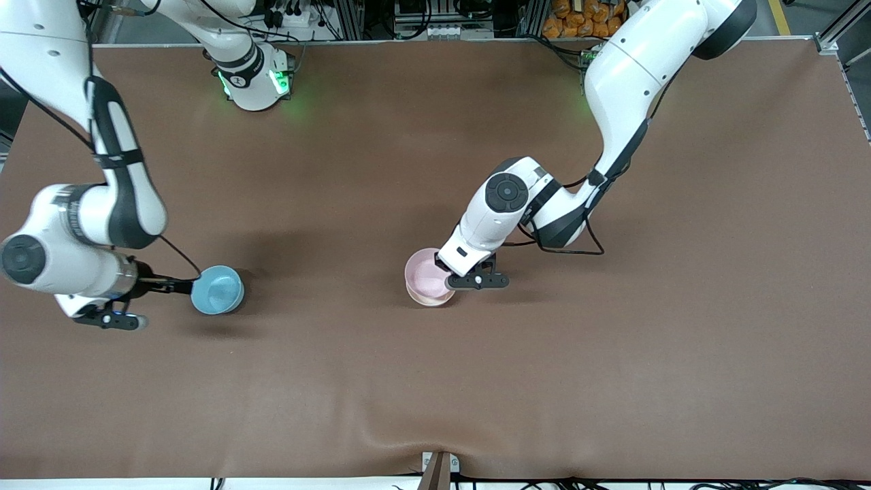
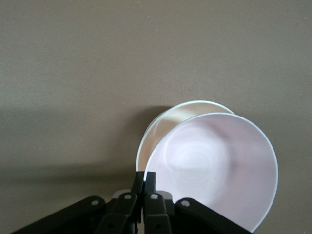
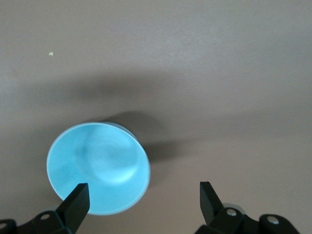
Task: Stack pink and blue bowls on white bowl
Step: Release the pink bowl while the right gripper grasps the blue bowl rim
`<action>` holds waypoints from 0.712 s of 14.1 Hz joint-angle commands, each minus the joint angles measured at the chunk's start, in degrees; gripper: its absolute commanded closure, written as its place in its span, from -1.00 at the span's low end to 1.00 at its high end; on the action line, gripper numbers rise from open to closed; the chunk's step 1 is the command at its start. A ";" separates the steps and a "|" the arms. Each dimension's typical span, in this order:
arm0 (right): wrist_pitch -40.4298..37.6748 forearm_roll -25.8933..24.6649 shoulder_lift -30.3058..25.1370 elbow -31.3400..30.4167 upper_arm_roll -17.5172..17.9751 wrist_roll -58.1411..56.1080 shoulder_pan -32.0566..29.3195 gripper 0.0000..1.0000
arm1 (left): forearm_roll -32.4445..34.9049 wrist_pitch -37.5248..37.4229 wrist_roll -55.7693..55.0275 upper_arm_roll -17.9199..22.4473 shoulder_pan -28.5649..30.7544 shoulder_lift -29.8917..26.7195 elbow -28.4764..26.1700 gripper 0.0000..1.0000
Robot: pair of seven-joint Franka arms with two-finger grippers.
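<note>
The pink bowl [image 1: 427, 274] sat near the middle of the table [image 1: 435, 381], nested slightly askew over the white bowl [image 2: 168, 122], whose rim showed as a crescent past the pink rim in the left wrist view. The left gripper [image 1: 452, 278] was at the pink bowl's 3 o'clock edge in the front view, its fingers [image 2: 144, 183] pressed together on the pink rim. The blue bowl [image 1: 217, 290] stood on the table toward the right arm's end, well apart from the pink bowl, at about its 9 o'clock. The right gripper [image 3: 144, 195] was at the blue bowl's 9 o'clock side in the front view; its fingers [image 3: 78, 200] were spread apart, one over the blue rim, the other over bare table. Count: one pink bowl, one white bowl, one blue bowl. Only bare brown table lay between the two groups.
</note>
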 commanded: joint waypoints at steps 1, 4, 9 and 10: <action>3.68 -0.26 1.39 -1.88 -0.17 7.23 2.10 -1.00 | 1.51 2.10 -0.61 1.18 -0.75 1.61 1.53 1.00; 4.39 -0.26 3.07 -1.97 -0.17 8.57 1.14 -1.00 | 1.51 2.63 -0.43 1.27 -0.67 2.40 2.05 1.00; 4.39 2.37 3.60 -4.08 -0.16 8.57 -0.36 -1.00 | 1.69 2.19 -2.46 1.45 -0.14 0.21 3.81 -1.00; 4.48 2.37 3.68 -4.08 -0.08 8.57 -0.45 -0.72 | 1.69 0.89 -2.37 1.97 0.56 -1.37 3.81 -1.00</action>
